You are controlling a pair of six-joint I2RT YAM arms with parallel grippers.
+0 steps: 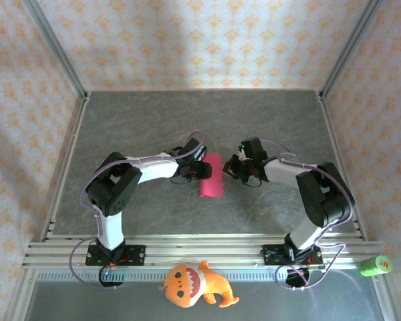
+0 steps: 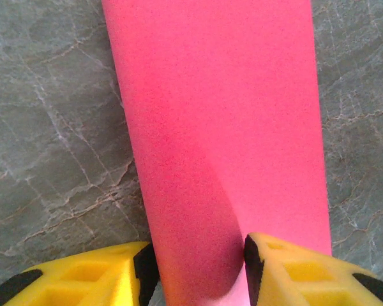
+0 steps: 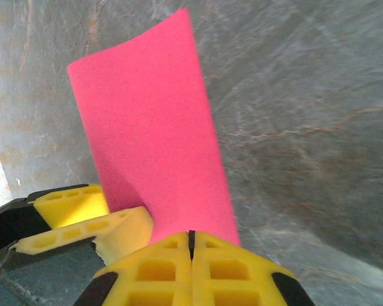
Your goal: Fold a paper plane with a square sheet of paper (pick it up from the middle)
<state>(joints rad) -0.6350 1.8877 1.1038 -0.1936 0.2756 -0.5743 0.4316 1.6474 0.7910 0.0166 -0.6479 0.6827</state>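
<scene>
The square sheet of paper (image 1: 212,177) is a narrow magenta-pink rectangle in the middle of the table, between both grippers. My left gripper (image 1: 202,168) is at its left edge. In the left wrist view its yellow fingers (image 2: 201,255) stand apart, with a shaded, bowed part of the sheet (image 2: 230,115) between the pads. My right gripper (image 1: 232,168) is at the sheet's right edge. In the right wrist view its jaws (image 3: 191,237) are shut just beside the paper's edge, and the sheet (image 3: 153,127) lies on the table ahead of them. The left gripper's fingers (image 3: 70,204) show beside it.
The grey marbled table (image 1: 154,120) is fenced by metal rails at the sides and papered walls behind. An orange plush toy (image 1: 194,284) lies in front of the near rail, and a green cylinder (image 1: 375,265) rests at the near right corner.
</scene>
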